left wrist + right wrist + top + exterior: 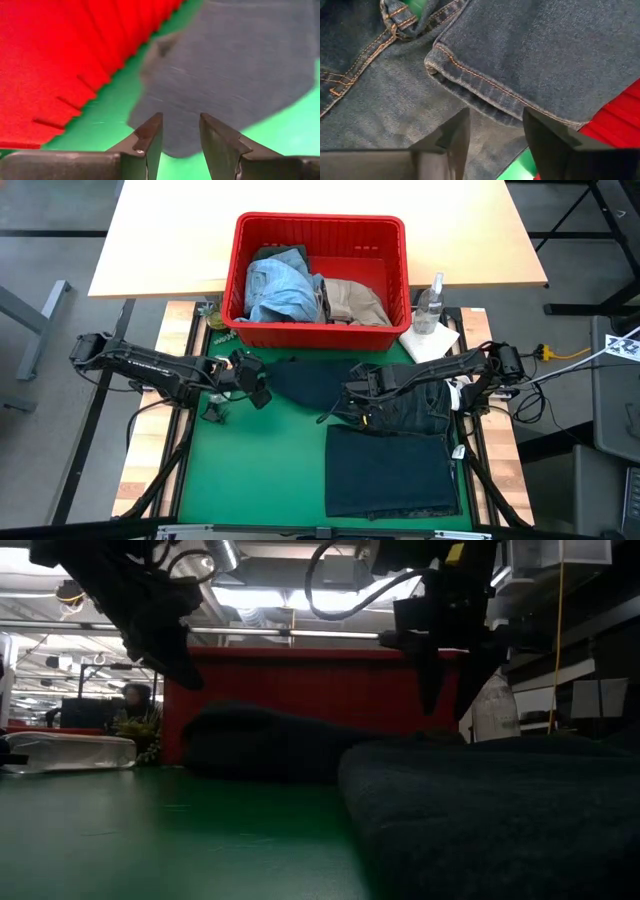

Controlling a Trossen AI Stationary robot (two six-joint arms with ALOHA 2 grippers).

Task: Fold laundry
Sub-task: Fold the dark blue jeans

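The dark navy jeans (pixel 385 450) lie folded on the green mat (pixel 250 470), with a rounded part (pixel 305 380) spread toward the red basket. My left gripper (pixel 258 390) hovers open over that part's left edge (pixel 165 145), slanting down. My right gripper (pixel 352 398) points down, open, over a stitched hem (pixel 470 80) of the jeans; in the low view its fingertips (pixel 432 705) stand a little above the cloth. Light blue denim (pixel 278 285), a beige khaki piece (pixel 355 300) and a dark olive piece (pixel 285 252) lie in the basket.
The red basket (pixel 320 335) stands at the mat's far edge, close behind both grippers. A white cloth (pixel 430 342) and a clear bottle (pixel 430 305) sit at the far right. Bare green mat lies to the left of the jeans, toward the near edge.
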